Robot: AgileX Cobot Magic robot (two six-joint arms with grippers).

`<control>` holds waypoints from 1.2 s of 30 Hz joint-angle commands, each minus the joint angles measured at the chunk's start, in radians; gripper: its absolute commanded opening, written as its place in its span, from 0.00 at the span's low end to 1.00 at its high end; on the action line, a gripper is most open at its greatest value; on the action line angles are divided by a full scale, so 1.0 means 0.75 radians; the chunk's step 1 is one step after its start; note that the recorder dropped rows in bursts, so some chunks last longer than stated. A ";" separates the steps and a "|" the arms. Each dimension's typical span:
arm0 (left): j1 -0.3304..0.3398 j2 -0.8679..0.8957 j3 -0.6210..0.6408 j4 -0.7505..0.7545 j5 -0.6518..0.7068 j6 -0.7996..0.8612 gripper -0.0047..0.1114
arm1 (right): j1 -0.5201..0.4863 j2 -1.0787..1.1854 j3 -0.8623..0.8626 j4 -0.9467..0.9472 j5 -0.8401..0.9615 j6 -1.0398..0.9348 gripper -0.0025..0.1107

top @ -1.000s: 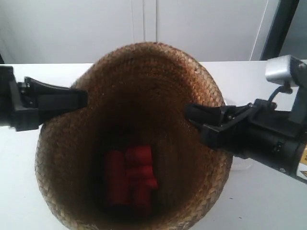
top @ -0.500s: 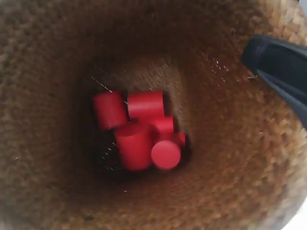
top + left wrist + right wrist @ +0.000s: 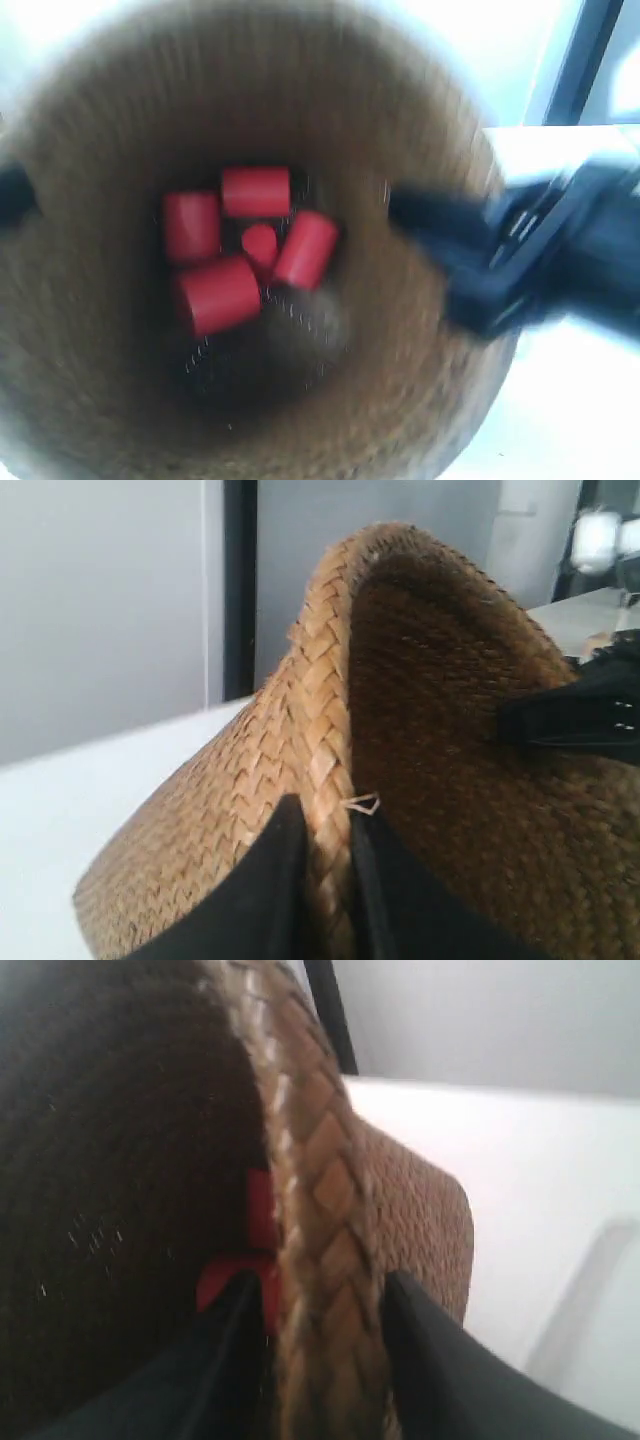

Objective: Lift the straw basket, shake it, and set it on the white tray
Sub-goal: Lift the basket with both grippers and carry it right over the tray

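Where the left gripper (image 3: 325, 817) comes in closest to its camera, its two black fingers pinch the plaited rim of the straw basket (image 3: 240, 790), one finger on the outer wall and one inside. The right gripper (image 3: 320, 1300) pinches the opposite rim in the same way, a finger on each side of the thick braid, and it shows across the basket in the left wrist view as a black bar against the inner wall.

Between the two grippers the basket is held with its mouth wide open. It fills most of the blurred exterior view, and the arm at the exterior view's right (image 3: 530, 260) is a dark smear reaching over the rim. Down at the bottom lie five red cylinders (image 3: 215, 292), bunched together and touching, most on their sides and one small one end-on. Whether the base touches anything cannot be told.

Beyond the basket runs the plain white worktop (image 3: 60, 800). In the right wrist view a faint pale outline with a rounded corner lies on it beside the basket, perhaps the white tray (image 3: 600, 1290), though it is too faint to be sure. Behind the worktop stands a flat grey wall (image 3: 100, 600) with a dark upright strip (image 3: 240, 580) beside it.
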 commanded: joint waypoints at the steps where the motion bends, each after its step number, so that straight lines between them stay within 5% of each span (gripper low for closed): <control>1: -0.006 0.044 0.062 -0.342 -0.027 0.436 0.04 | 0.010 0.071 -0.020 -0.049 0.102 -0.002 0.02; 4: -0.006 0.033 -0.201 -0.288 0.141 0.322 0.04 | 0.012 -0.068 -0.237 -0.134 -0.074 0.013 0.02; 6: -0.006 0.023 -0.353 -0.025 0.193 0.068 0.04 | 0.012 -0.164 -0.316 -0.261 -0.086 0.122 0.02; 9: -0.006 0.027 -0.339 0.322 0.199 -0.270 0.04 | 0.012 -0.223 -0.240 -0.424 0.008 0.349 0.02; 11: -0.006 0.052 -0.193 0.317 0.127 -0.287 0.04 | 0.012 -0.180 -0.066 -0.417 0.071 0.402 0.02; 14: -0.006 0.108 0.004 0.033 -0.041 -0.013 0.04 | 0.012 -0.061 0.082 -0.389 0.241 0.400 0.02; 17: -0.006 0.118 -0.097 -0.199 0.064 0.229 0.04 | 0.012 -0.046 -0.015 -0.399 0.155 0.342 0.02; 22: -0.006 0.088 -0.468 0.153 0.341 -0.125 0.04 | 0.012 -0.150 -0.260 -0.457 -0.050 0.386 0.02; 25: -0.006 0.080 -0.388 0.462 0.323 -0.420 0.04 | 0.012 -0.098 -0.102 -0.457 0.018 0.433 0.02; 29: -0.006 0.087 -0.168 0.238 0.037 -0.251 0.04 | 0.012 0.017 -0.044 -0.435 0.162 0.399 0.02; 31: -0.006 0.084 -0.256 0.185 0.104 -0.162 0.04 | 0.012 -0.017 -0.156 -0.449 0.041 0.357 0.02; 36: -0.006 0.056 -0.547 0.421 0.316 -0.357 0.04 | 0.012 -0.187 -0.347 -0.457 -0.092 0.422 0.02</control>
